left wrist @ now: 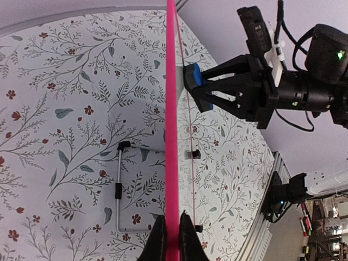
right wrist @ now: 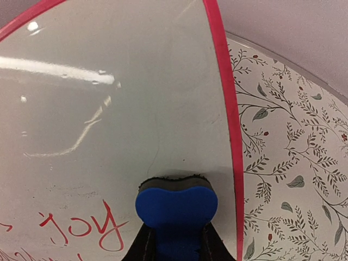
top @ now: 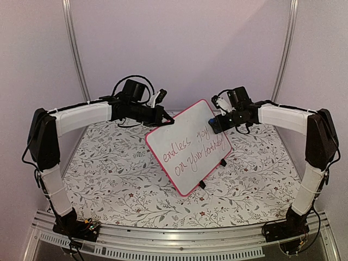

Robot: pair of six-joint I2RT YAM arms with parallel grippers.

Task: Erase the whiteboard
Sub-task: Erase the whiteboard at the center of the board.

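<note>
Counting one whiteboard point(top: 187, 147), one blue eraser point(right wrist: 175, 204), two grippers. Pinching the whiteboard's frame with left gripper point(left wrist: 173, 237); clamping blue eraser in right gripper point(right wrist: 175, 247), pressed onto the whiteboard's face.

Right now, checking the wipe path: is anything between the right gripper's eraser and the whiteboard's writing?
Nothing visible. The blue eraser in the right gripper seems to touch the whiteboard, with only bare surface between it and the red writing.
</note>
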